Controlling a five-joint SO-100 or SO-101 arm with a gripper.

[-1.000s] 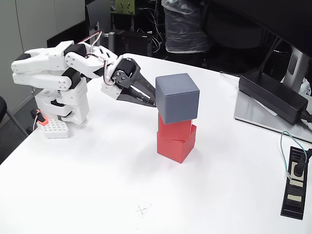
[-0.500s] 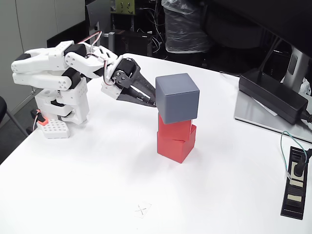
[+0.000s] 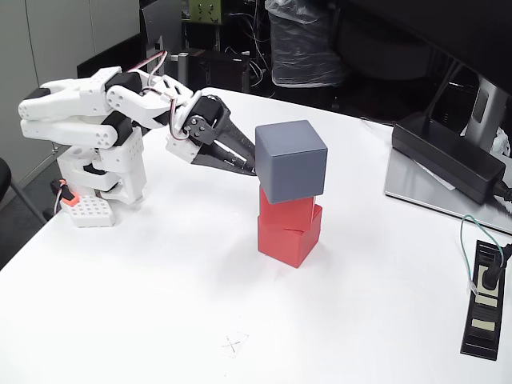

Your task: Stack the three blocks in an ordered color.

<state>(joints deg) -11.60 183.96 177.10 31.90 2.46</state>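
Just right of the jaws (image 3: 251, 166) in the fixed view stands the stack: a grey block (image 3: 291, 160) on top, a red block (image 3: 286, 212) under it, and a second red block (image 3: 290, 235) at the bottom, turned a little against the one above. The dark jaw tips reach the grey block's left face at its lower corner; they lie close together, but whether they are clenched or released I cannot tell, since the tips merge with the block's edge. Nothing is gripped between them that can be made out.

Below and to the right of the jaws the white bench (image 3: 160, 280) is open, with a small pencilled cross (image 3: 233, 345) near the front edge. Far right of the jaws a black power brick (image 3: 450, 156) rests on a grey slab (image 3: 416, 188), and a power strip (image 3: 485, 300) lies near the bench's right edge, its cable cut off by the frame. Behind the jaws the folded white arm (image 3: 96, 112) sits on its base (image 3: 104, 180) at the bench's left edge. The bench's far edge runs close behind the stack; beyond it is dark clutter, hard to read.
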